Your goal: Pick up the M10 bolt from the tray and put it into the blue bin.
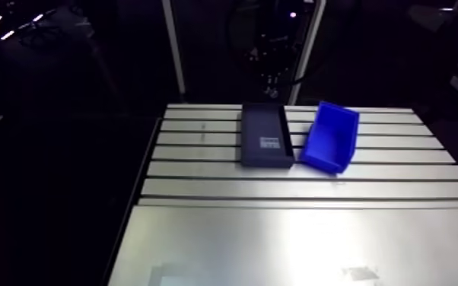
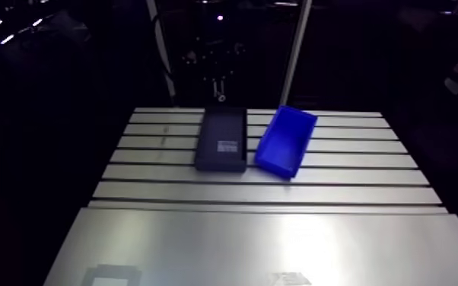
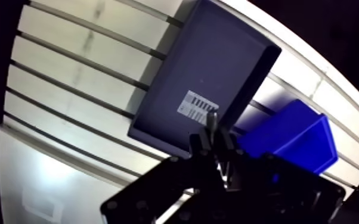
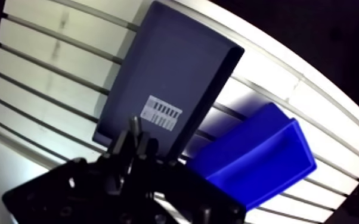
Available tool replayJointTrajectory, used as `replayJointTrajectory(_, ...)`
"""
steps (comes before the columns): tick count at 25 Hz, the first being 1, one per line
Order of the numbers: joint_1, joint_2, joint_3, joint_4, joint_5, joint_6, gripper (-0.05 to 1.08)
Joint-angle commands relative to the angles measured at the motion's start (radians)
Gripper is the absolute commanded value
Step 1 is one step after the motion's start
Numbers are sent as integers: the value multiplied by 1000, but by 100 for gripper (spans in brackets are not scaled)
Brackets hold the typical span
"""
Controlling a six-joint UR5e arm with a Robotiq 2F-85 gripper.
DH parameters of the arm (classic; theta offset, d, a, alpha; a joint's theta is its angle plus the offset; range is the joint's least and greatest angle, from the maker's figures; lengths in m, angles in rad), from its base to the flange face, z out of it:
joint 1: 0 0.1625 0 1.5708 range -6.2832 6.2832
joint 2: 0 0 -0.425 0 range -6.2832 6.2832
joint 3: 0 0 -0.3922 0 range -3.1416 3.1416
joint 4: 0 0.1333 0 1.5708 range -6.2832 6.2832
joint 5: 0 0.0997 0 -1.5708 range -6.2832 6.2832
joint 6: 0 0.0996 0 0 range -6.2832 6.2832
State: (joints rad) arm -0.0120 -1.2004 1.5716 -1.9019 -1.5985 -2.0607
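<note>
- Two containers sit on the slotted table: a dark tray and a blue bin just beside it.
- The bin is skewed against the tray's long side. Whether the two touch, I cannot tell.
- On the tray floor there's a white label with dark bars, lying towards one end.
- Of the bin's inside, the wrist view gives me blue walls and floor.
- Now the gripper, seen from the wrist: fingers drawn close together, clamped on the M10 bolt, a slim grey stub.
- The bolt is up in the air, off the tray floor. It lines up over the tray's label end, on the side nearest the bin.
- Its long axis runs along the fingers, and the free end pokes out ahead of the fingertips, away from the wrist.
- Head or thread at that free end? Too small to tell.
- In the arm view the gripper hangs small and dark above the tray's far end.
</note>
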Motion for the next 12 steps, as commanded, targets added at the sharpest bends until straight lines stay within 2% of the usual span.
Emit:
replayJointTrajectory(1,-71,-113,-65,142,2,-525,107)
replayJointTrajectory(4,-163,-115,-55,143,-2,-675,107)
replayJointTrajectory(7,-181,-119,-49,142,-10,-820,108)
replayJointTrajectory(9,-203,-119,-43,143,-10,-849,108)
replayJointTrajectory(10,-215,-119,-43,145,-4,-853,107)
replayJointTrajectory(12,-229,-119,-32,146,-7,-858,108)
